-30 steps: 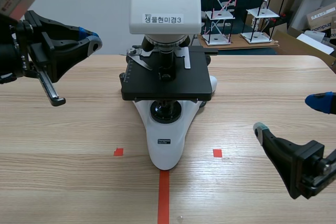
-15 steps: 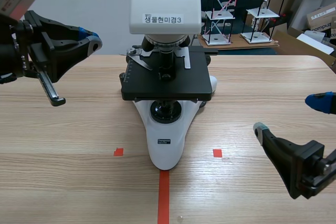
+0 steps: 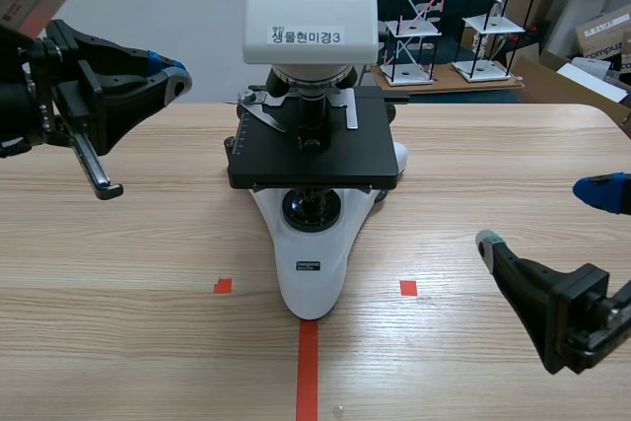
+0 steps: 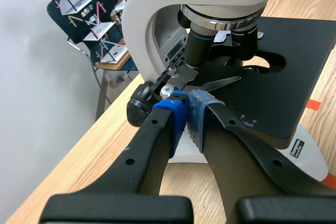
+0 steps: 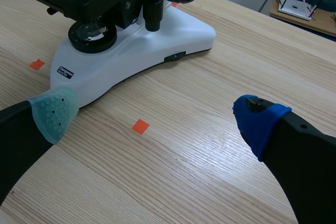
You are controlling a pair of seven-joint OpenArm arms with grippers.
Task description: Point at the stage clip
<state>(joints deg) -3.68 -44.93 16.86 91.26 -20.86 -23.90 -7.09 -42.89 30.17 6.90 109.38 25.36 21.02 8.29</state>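
A white microscope (image 3: 311,273) with a black stage (image 3: 315,150) and a silvery stage clip (image 3: 266,115) is seen at centre; the table (image 3: 473,165) is pale wood-grained with orange-red marks (image 3: 308,362); the right claw (image 5: 156,115) is black, padded in dotted grey-green and blue

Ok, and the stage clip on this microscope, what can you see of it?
The stage clip is a thin, silver, metal-looking arm tapering to a point, lying across the black stage under the objective lenses. Its wider end sits by a round silver screw at the stage's edge. The left gripper, shut, points toward that end; the scene view shows a gap between them.
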